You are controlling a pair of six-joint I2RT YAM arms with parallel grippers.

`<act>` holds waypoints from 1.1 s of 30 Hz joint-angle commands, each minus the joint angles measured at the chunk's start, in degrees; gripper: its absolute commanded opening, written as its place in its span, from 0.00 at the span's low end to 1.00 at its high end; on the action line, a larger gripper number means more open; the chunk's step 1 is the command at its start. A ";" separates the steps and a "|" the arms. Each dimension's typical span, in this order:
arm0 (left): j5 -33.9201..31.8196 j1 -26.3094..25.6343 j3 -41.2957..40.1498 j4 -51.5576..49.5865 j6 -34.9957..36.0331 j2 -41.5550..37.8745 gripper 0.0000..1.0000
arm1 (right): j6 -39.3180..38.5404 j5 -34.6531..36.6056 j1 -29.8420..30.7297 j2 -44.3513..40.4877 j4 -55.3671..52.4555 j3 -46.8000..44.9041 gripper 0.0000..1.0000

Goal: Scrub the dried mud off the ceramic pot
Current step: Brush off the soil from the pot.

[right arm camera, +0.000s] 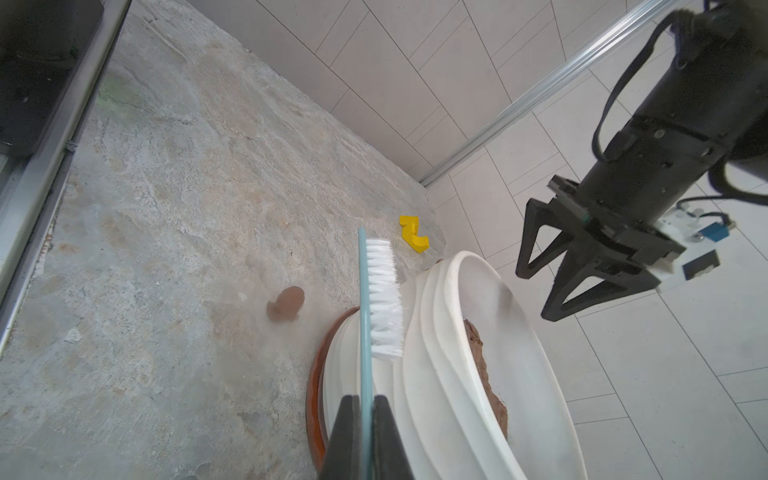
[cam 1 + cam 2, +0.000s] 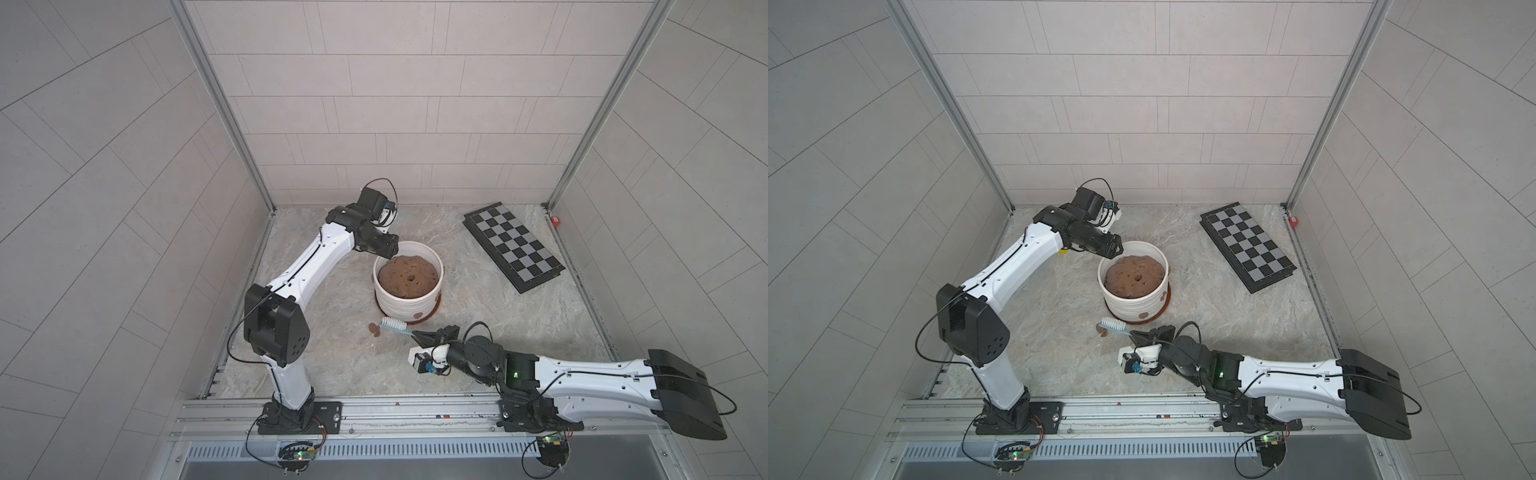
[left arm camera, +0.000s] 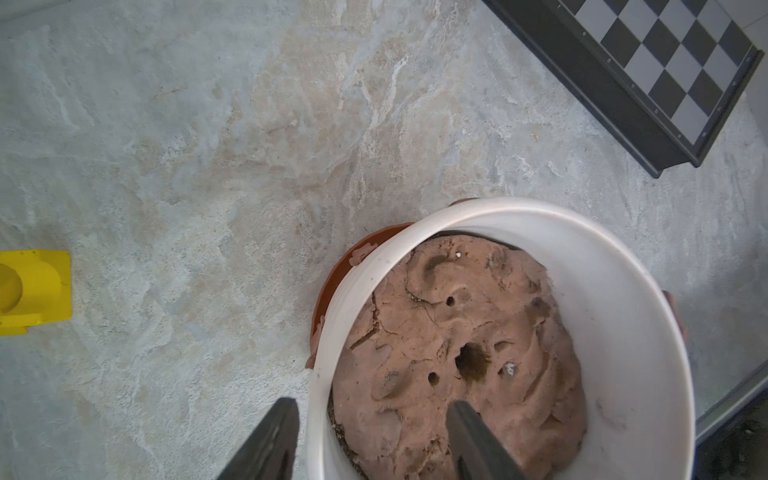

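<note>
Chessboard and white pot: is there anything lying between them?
Nothing. Between the chessboard and the ceramic pot there is only bare stone floor, as both top views show.

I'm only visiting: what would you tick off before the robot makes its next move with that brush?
1. Grip on the brush: ok, the right gripper is shut on its handle.
2. Bristles turned toward the ceramic pot: ok.
3. Pot steadied: not ok, the left gripper is open and hovers above the rim without gripping.
4. Pot upright on its saucer: ok.
5. A patch of dried mud visible on the pot's wall: ok.
6. Bristles touching that patch: not yet.
</note>
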 commanded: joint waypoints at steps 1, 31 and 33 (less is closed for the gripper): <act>-2.52 -0.28 1.27 -4.41 -8.10 -3.84 0.62 | 3.10 -1.51 -0.57 -1.10 -2.00 0.99 0.00; -27.00 -20.27 -20.07 -1.21 -57.23 -14.70 0.66 | 18.84 -15.49 -9.45 -10.34 -12.72 0.79 0.00; -27.86 -20.51 -20.45 -2.46 -59.08 -14.26 0.64 | 19.44 -15.65 -10.19 -10.69 -12.85 0.64 0.00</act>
